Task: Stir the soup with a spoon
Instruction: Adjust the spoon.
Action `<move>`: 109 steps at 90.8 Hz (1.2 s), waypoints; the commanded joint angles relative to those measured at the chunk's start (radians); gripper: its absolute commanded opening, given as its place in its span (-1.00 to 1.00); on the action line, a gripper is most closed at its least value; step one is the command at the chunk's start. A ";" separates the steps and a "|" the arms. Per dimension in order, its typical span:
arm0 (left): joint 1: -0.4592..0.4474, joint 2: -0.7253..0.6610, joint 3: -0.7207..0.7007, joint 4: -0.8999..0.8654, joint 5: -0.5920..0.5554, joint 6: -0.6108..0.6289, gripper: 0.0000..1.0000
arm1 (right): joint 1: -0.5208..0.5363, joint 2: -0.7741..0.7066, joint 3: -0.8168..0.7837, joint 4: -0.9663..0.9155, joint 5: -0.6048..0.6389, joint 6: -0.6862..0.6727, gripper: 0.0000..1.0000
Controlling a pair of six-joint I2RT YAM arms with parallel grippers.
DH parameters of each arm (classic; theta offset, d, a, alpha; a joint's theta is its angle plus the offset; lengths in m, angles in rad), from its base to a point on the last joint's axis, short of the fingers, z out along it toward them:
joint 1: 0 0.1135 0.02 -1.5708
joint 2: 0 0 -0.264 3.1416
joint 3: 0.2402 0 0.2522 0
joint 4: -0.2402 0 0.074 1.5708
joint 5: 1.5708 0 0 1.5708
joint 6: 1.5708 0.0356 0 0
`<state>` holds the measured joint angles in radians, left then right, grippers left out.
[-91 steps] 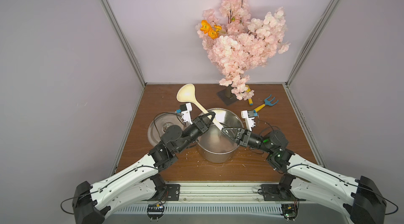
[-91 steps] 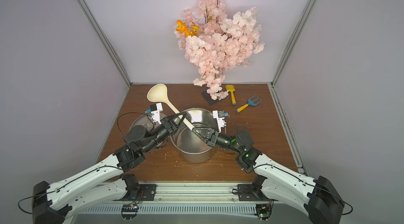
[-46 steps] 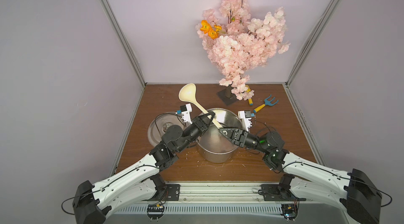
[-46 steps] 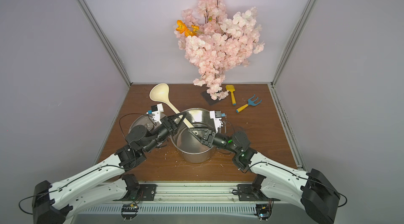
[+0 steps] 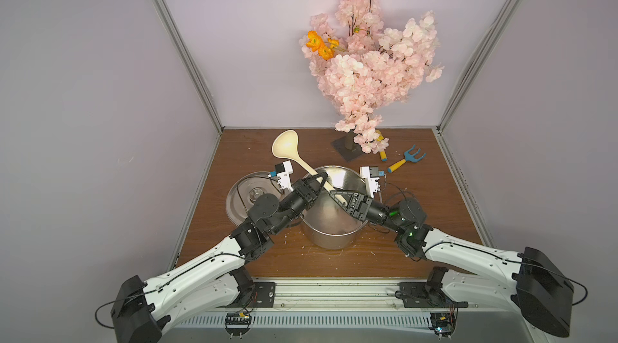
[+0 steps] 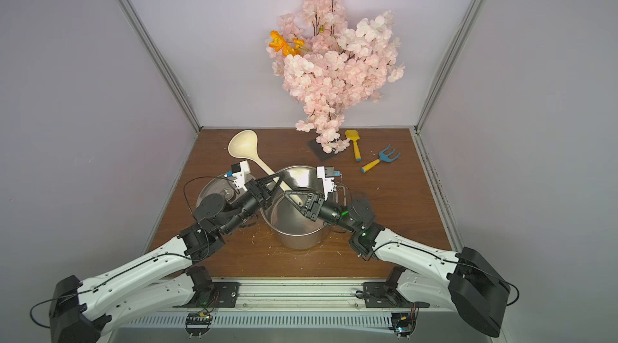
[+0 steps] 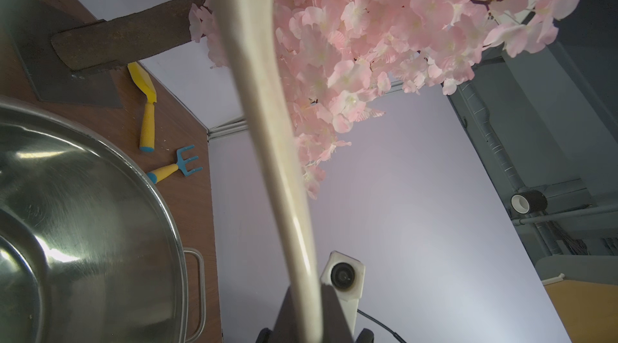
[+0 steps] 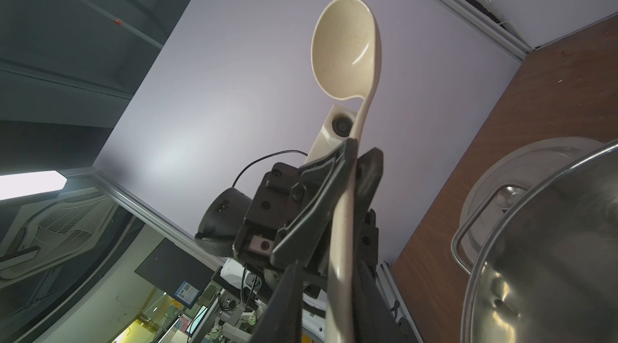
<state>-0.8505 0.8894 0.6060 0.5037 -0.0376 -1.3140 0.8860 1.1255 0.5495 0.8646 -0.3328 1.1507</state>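
Stirring not started: spoon [image 5: 302, 165] held bowl-up, upper left of soup pot [image 5: 347, 179], left gripper [image 5: 320, 180] pinching its handle, right gripper [image 5: 336, 195] straddling the handle end, grip unclear.

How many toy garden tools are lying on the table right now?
2: a yellow shovel beside the blossom tree's base, and a blue-pronged rake lying apart, farther from the tree. Blossoms could hide others.

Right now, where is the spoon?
In both top views the spoon slants over the pot's back-left rim, clamped by the left gripper, handle end at the right gripper, bowl raised behind the lid.
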 commanded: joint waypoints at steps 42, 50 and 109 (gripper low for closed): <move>0.010 0.019 -0.032 -0.002 0.010 -0.005 -0.99 | 0.006 0.042 0.078 0.036 0.047 -0.034 -0.73; 0.008 0.017 -0.024 -0.031 0.008 -0.001 -0.93 | 0.004 0.041 0.074 0.035 0.044 -0.033 -0.83; 0.140 -0.060 0.300 -0.879 0.028 0.329 0.53 | -0.153 -0.264 0.300 -1.010 0.026 -0.318 -1.00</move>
<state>-0.7883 0.8555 0.8352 -0.0875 -0.0517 -1.1076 0.7639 0.8890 0.7464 0.2195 -0.2836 0.9794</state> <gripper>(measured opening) 0.759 0.094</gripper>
